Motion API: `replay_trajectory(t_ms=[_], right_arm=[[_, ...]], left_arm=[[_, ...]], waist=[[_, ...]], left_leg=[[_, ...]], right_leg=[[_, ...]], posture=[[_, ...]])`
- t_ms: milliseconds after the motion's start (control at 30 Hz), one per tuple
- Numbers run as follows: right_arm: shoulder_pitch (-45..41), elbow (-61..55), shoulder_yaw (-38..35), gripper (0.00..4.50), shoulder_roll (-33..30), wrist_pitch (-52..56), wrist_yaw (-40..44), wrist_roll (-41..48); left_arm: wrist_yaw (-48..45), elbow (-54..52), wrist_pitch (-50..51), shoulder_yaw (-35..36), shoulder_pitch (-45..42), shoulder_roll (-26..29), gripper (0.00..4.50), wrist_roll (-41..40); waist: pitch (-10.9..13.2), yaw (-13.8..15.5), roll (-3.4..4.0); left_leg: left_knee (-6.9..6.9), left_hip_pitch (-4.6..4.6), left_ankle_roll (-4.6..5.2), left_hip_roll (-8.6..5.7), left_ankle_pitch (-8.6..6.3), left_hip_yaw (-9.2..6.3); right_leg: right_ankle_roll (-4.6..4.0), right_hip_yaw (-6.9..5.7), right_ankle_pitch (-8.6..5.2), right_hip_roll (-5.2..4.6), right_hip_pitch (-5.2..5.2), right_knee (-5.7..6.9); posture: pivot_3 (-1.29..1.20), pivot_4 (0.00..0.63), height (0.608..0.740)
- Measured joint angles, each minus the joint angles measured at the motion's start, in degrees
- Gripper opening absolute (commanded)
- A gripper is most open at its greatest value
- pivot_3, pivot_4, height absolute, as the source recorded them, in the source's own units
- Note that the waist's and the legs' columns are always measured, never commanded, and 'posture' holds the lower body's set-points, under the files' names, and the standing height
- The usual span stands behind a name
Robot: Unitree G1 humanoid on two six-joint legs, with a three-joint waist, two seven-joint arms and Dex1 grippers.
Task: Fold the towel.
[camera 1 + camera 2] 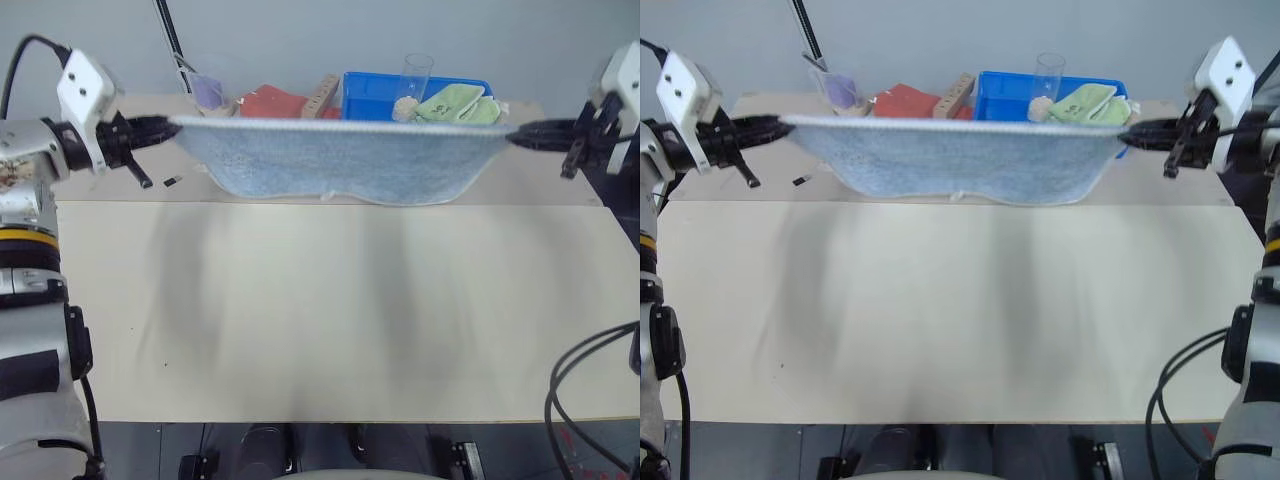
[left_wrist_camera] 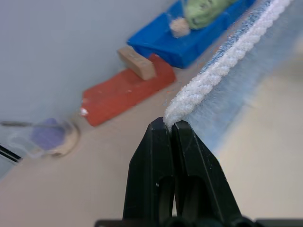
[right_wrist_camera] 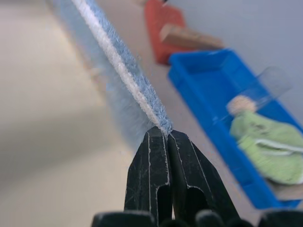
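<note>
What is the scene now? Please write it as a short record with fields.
towel: light blue towel stretched in the air above the table, its lower edge sagging
left tool: shut on one top corner
right tool: shut on the other top corner
behind the towel: blue bin with a green cloth, red block, clear cup

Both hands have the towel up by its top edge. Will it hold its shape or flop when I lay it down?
Probably floppy: the towel sags in a curved belly between the left hand and right hand. Likely light, since thin pinches at the corners carry it. The terry pile probably resists slipping.
</note>
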Motion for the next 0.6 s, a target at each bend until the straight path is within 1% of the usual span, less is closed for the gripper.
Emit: replay_trajectory(t_ms=[33,100,167,233,300,333,367,433,500,600], right_arm=[[5.9,-4.7,-0.5,0.02,-0.6,0.4,0.6,0.9],[14.9,-11.5,-0.8,0.02,-0.6,2.0,1.0,2.3],[25.4,-19.4,-1.7,0.02,-0.8,3.6,0.8,3.5],[34.6,-25.7,-2.6,0.02,-1.6,5.3,0.7,4.5],[40.9,-29.9,-3.4,0.02,-2.8,6.6,1.0,5.1],[44.1,-32.7,-4.5,0.02,-3.6,7.1,1.1,5.9],[46.8,-34.5,-5.1,0.02,-4.5,7.6,1.3,6.7],[48.6,-36.3,-5.7,0.02,-5.0,8.6,1.6,7.4],[50.2,-37.0,-6.4,0.02,-6.2,9.9,2.1,8.4],[48.4,-36.3,-5.9,0.02,-6.3,13.0,2.0,9.3]], left_arm=[[-1.2,-3.4,-0.1,0.0,5.2,0.9,0.00,-0.2],[-2.4,-8.0,0.0,-0.1,14.1,1.2,0.00,-0.2],[-3.1,-14.5,0.3,-0.1,25.7,1.8,0.00,-0.3],[-3.6,-20.6,1.5,0.0,36.5,2.3,0.00,-0.6],[-3.7,-25.4,2.9,1.1,43.0,2.9,0.00,-1.9],[-4.2,-28.8,4.0,2.3,46.6,4.6,0.00,-2.7],[-4.7,-30.9,5.4,3.3,49.9,6.1,0.00,-3.5],[-5.0,-33.1,6.5,4.5,52.3,6.6,0.00,-4.3],[-5.3,-34.5,7.4,4.6,54.7,7.2,0.00,-5.1],[-5.2,-33.2,8.6,4.3,52.3,7.1,0.00,-5.6]], waist=[[0.0,0.0,0.05],[0.0,0.1,0.08],[0.0,0.2,0.08],[0.0,0.4,0.07],[0.0,0.6,0.04],[0.0,0.7,0.01],[0.0,0.7,0.01],[0.0,0.9,-0.01],[0.0,0.9,-0.02],[0.0,1.0,-0.03]], left_leg=[[-0.01,-0.02,-0.01,0.02,0.00,-0.01],[0.06,-0.07,-0.05,0.09,0.03,-0.02],[0.13,-0.06,0.03,0.10,-0.02,-0.02],[0.26,-0.03,0.21,0.09,-0.12,-0.01],[0.43,0.04,0.26,0.11,-0.15,-0.05],[0.44,0.10,0.27,0.09,-0.16,-0.06],[0.44,0.40,0.27,0.09,-0.15,-0.05],[0.44,0.73,0.28,0.11,-0.15,-0.05],[0.44,0.82,0.30,0.11,-0.13,-0.06],[0.45,0.81,0.30,0.07,-0.12,-0.01]], right_leg=[[0.00,-0.01,0.00,-0.03,-0.02,-0.02],[0.00,0.00,0.00,-0.11,-0.09,0.09],[0.00,0.01,0.00,-0.16,-0.10,0.24],[-0.01,0.02,0.00,-0.20,-0.10,0.14],[-0.02,0.01,-0.02,-0.20,-0.03,0.23],[-0.03,-0.01,-0.04,-0.20,0.03,0.16],[-0.01,0.00,-0.05,-0.21,0.26,0.18],[0.05,0.00,-0.43,-0.21,0.48,0.20],[-0.01,0.04,-0.45,-0.21,0.52,0.24],[-0.04,0.04,-0.41,-0.14,0.48,0.29]], posture=[[0.00,0.150,0.717],[0.00,0.150,0.717],[0.00,0.150,0.717],[0.00,0.150,0.717],[0.00,0.150,0.717],[0.00,0.150,0.717],[0.00,0.150,0.717],[0.00,0.150,0.717],[0.00,0.150,0.717],[0.00,0.150,0.717]])
